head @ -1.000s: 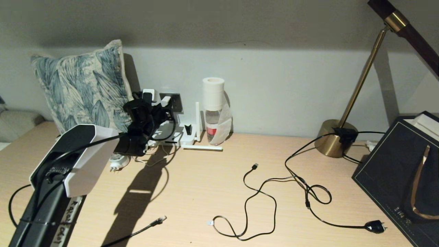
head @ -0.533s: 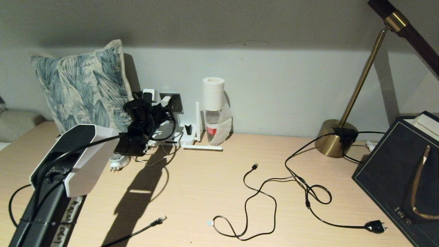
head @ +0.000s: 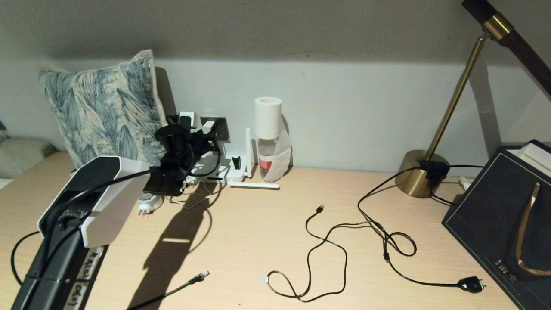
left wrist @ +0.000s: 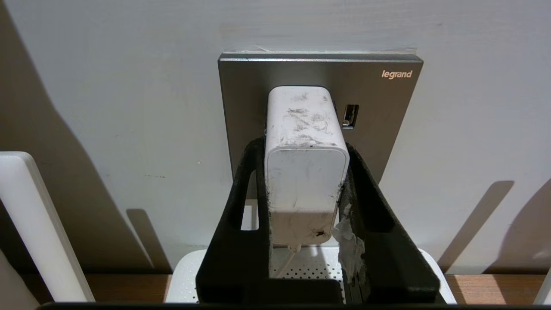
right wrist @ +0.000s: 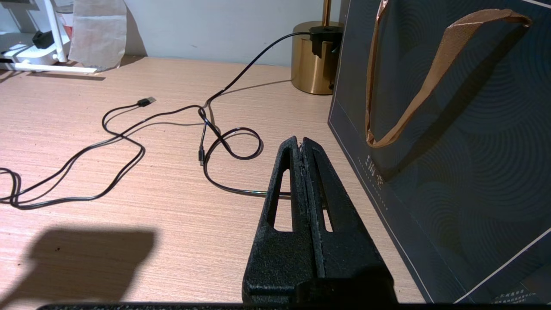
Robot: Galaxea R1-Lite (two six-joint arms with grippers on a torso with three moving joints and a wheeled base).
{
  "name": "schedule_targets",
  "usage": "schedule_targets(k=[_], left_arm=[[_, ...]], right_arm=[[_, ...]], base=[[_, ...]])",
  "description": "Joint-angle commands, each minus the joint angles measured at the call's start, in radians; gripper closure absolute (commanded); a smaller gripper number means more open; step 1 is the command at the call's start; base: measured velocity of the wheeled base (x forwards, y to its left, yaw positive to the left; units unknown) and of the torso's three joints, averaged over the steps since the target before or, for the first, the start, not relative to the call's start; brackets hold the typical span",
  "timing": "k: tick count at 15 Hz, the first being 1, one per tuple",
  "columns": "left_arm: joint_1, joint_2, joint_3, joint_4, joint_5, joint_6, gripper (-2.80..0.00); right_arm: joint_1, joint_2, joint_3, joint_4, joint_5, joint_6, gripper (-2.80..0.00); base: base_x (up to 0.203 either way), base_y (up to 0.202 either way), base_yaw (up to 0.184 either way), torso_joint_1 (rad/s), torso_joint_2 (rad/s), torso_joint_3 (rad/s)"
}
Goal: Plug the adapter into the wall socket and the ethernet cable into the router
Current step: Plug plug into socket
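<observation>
From the head view, you are looking at the left tool [head: 205, 129] reaching up to the wall socket [head: 219, 125] at the back of the surface [head: 258, 241], just above the router [head: 224, 172] with its white antennas. The ethernet cable [head: 189, 282] is lying near the front edge, well apart from the router, its clear connector pointing toward the middle. A pillow [head: 101, 107] is leaning on the wall to the left, a bottle [head: 267, 142] is standing just beside the router, and a black USB cable [head: 312, 254] and the lamp [head: 424, 172] with its cord are sitting to the right.

From the left wrist view, your left tool [left wrist: 303, 172] is pinching the adapter [left wrist: 305, 172] by its two sides, its far end sitting against the wall socket [left wrist: 387, 107] beside a small slot. The router [left wrist: 189, 275] is lying directly below.

From the right wrist view, your right tool [right wrist: 300, 146] is hanging over the surface [right wrist: 150, 215] with its fingers pressed together, holding nothing, just beside a dark paper bag [right wrist: 452, 150].
</observation>
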Motion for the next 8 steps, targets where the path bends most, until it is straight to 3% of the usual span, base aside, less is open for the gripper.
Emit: schedule_targets(k=[1,8], left_arm=[[0.0,-0.004,0.0,-0.008,-0.002,-0.001,-2.8],[-0.002,0.001,0.002,-0.031,-0.008,-0.001,-2.8]], right_arm=[[0.0,0.002,0.035,-0.001,0.001,0.0,0.0],[0.0,0.002,0.035,-0.001,0.001,0.0,0.0]], base=[[0.0,0.0,0.0,0.0,0.0,0.0],[0.0,0.0,0.0,0.0,0.0,0.0]])
